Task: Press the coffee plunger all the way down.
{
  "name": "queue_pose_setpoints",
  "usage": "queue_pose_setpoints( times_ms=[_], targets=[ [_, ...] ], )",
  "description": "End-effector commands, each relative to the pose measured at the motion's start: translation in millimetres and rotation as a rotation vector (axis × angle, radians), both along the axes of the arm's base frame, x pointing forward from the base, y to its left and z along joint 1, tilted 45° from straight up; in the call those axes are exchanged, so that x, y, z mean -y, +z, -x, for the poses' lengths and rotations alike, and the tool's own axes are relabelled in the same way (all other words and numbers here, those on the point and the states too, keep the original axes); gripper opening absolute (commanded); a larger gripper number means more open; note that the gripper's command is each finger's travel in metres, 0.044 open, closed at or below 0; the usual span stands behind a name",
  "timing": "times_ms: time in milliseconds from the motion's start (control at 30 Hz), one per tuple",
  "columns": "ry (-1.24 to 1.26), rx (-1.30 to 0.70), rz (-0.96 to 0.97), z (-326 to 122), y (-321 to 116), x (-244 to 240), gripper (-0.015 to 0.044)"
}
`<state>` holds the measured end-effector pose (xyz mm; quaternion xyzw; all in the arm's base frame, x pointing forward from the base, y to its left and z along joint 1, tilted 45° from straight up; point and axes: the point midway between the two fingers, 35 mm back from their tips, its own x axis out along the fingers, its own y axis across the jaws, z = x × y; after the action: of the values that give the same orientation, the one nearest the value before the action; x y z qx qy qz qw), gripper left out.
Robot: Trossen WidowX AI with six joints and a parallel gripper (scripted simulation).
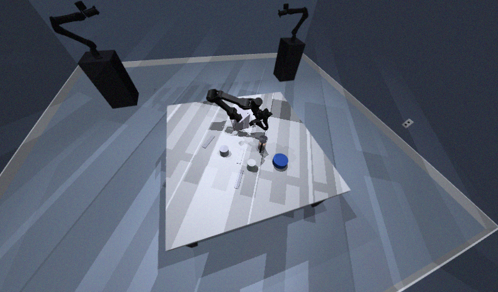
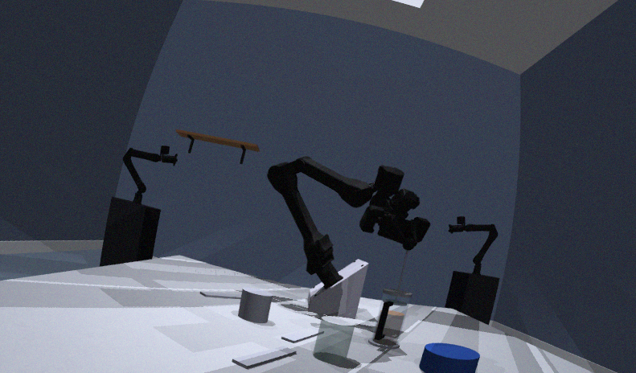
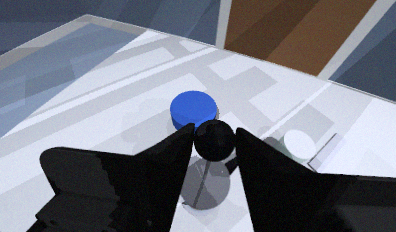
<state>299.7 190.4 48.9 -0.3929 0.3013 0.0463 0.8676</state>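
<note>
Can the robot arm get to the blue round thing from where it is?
Probably not right now: its tool is shut on the plunger knob. The blue puck sits close by past the press, with open space around it.

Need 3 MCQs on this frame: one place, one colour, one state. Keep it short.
1. Where is the blue disc?
A. on the shelf
B. on the table near the coffee press
C. on the floor

2. What colour is the plunger knob?
A. black
B. red
C. white

3. What state is the pincer in?
A. wide open
B. shut on nothing
C. shut on the knob

Key: 1 B, the exterior view shows it on the table beside the press; 2 A, the wrist view shows a black ball; 3 C, both fingers touch the ball's sides.
</note>
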Motion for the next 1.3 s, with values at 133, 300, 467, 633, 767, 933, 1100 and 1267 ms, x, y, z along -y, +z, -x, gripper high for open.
queue_pose_setpoints(
  times_ms=[133, 300, 467, 633, 767, 933, 1100, 1267],
  targets=[
    [0.001, -0.007, 0.004, -1, -11, 8, 0.0116],
    [0.001, -0.008, 0.004, -2, -18, 13, 0.0116],
    [0.001, -0.008, 0.003, -3, -24, 18, 0.0116],
    [0.001, -0.009, 0.003, -4, -31, 23, 0.0116],
    [0.001, -0.009, 0.003, -5, -36, 27, 0.0116],
    [0.001, -0.009, 0.004, -6, -42, 33, 0.0116],
    [0.001, -0.008, 0.004, -7, -48, 38, 0.0116],
    [0.001, -0.008, 0.004, -8, -54, 44, 0.0116]
  ],
)
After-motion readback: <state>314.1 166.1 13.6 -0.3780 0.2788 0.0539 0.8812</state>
